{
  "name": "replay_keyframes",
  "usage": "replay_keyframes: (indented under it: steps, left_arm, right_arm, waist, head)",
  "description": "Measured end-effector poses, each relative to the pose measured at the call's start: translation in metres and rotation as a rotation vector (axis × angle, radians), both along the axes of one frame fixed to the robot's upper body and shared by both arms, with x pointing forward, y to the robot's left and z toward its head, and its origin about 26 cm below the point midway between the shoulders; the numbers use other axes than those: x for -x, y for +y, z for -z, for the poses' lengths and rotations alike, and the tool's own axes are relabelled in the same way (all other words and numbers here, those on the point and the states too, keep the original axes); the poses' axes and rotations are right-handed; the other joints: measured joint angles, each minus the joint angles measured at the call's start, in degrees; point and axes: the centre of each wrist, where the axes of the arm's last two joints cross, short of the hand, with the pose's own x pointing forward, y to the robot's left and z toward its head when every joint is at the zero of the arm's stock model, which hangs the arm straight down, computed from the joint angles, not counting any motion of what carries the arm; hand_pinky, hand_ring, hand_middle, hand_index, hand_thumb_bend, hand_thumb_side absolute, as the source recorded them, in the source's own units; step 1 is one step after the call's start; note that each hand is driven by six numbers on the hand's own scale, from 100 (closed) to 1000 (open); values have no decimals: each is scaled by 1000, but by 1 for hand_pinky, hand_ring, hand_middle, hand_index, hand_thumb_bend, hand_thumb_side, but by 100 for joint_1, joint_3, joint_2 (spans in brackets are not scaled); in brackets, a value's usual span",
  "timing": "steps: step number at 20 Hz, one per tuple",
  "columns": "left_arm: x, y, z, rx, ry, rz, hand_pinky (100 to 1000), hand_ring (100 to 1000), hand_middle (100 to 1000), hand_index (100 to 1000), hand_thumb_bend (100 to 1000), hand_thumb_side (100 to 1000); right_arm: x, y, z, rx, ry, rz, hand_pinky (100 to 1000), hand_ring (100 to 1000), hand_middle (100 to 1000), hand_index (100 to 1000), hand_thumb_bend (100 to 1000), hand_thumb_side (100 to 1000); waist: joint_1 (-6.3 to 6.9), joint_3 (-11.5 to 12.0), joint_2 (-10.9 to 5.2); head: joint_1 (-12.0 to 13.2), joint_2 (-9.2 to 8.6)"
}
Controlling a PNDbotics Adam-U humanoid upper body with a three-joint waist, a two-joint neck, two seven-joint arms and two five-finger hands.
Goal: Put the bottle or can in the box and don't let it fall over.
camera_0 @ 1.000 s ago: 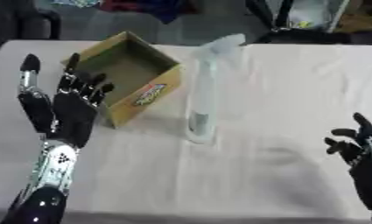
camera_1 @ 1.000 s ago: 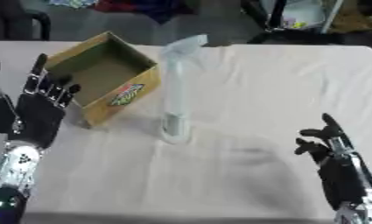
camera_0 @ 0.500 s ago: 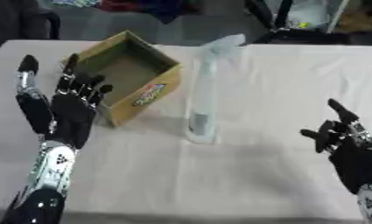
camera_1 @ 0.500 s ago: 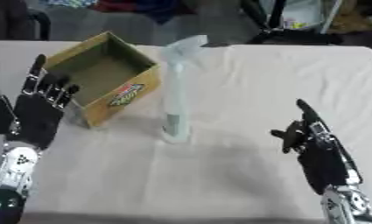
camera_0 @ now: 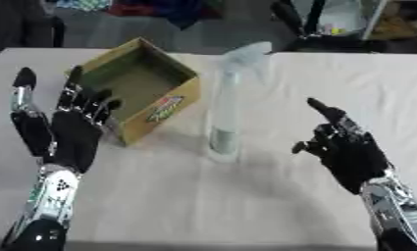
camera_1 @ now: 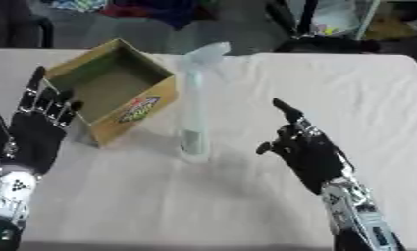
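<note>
A tall clear spray bottle point(camera_0: 225, 105) stands upright on the white tablecloth, just right of an open yellow-brown cardboard box point(camera_0: 141, 87). My right hand point(camera_0: 345, 145) hovers to the right of the bottle with a gap between them, fingers partly spread, one pointing up, holding nothing. My left hand point(camera_0: 62, 128) is raised at the left, beside the box's near corner, palm up and fingers pointing forward, empty.
The white-covered table point(camera_0: 246, 206) stretches across the view. Dark chairs and cluttered items point(camera_0: 331, 19) stand beyond its far edge. Bare cloth lies in front of the bottle and on the right.
My right hand has risen from the lower right corner and moved left toward the bottle. The left hand, bottle and box have stayed put.
</note>
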Motion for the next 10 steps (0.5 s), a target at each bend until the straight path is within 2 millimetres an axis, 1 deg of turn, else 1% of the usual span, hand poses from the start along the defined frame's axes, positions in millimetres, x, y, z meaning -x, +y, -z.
replay_keyframes:
  steps: [5,10]
  left_arm:
    - [0,0,0,-1,0,2,597,601,412,1000,375,833]
    - [0,0,0,-1,0,4,597,602,413,1000,374,833]
  right_arm:
    - [-10,4,-5,-54,64,-44,486,101,100,1000,100,595]
    - [-17,11,-8,-158,155,-89,470,100,100,1000,100,591]
  waist:
    - [-13,24,0]
    - [-9,50,0]
  head:
    - [-8,-14]
    - [-10,-18]
